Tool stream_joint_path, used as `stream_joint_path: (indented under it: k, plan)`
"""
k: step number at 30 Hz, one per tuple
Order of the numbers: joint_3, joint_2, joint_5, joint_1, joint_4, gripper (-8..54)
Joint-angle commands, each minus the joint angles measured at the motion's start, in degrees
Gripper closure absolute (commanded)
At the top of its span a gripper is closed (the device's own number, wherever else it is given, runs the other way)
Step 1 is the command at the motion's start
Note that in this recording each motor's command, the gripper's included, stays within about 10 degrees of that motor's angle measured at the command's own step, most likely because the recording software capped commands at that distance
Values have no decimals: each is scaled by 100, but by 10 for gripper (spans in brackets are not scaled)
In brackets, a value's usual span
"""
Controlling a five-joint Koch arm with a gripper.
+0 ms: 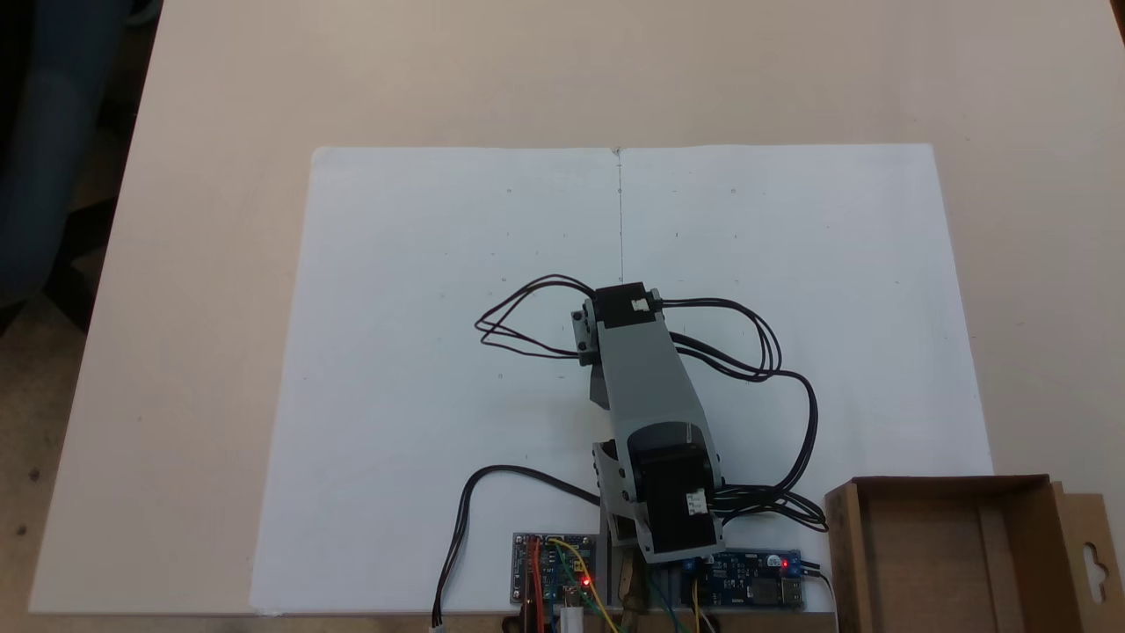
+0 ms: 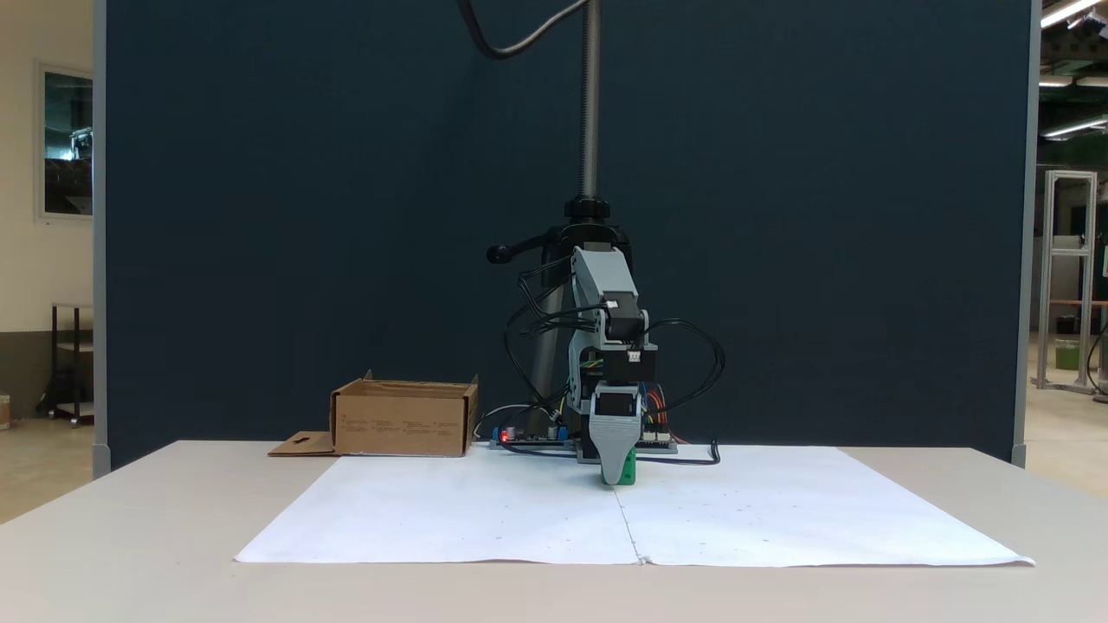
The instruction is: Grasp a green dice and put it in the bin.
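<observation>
- We see the pincer [image 2: 616, 472] low on the paper [image 2: 485, 510], the green dice [image 2: 630, 468] at its tip.
- We cannot tell its opening.
- We judge: grip squarely before lifting toward the box [image 2: 404, 419].

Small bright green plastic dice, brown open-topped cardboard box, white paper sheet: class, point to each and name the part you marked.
Small bright green plastic dice [image 2: 631, 472]: a fixed view, its visible right side.
Brown open-topped cardboard box [image 2: 402, 427]: a fixed view, front wall.
White paper sheet [image 1: 413, 290]: a fixed view, bare left half.

Open white paper [image 2: 485, 510] lies between the arm [image 2: 615, 381] and the bin [image 2: 405, 420], with loose cables [image 1: 773, 352] beside the arm.
</observation>
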Motion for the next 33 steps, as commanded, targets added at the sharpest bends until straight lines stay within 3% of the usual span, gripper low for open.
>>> stream_joint_path:
  k: [1, 9, 31, 33]
  plan:
    - [-9, 185, 422, -105, -237, 75]
    - [70, 193, 413, -167, -272, 171]
    - [360, 387, 413, -9, -844, 178]
    - [404, 466, 404, -9, -861, 234]
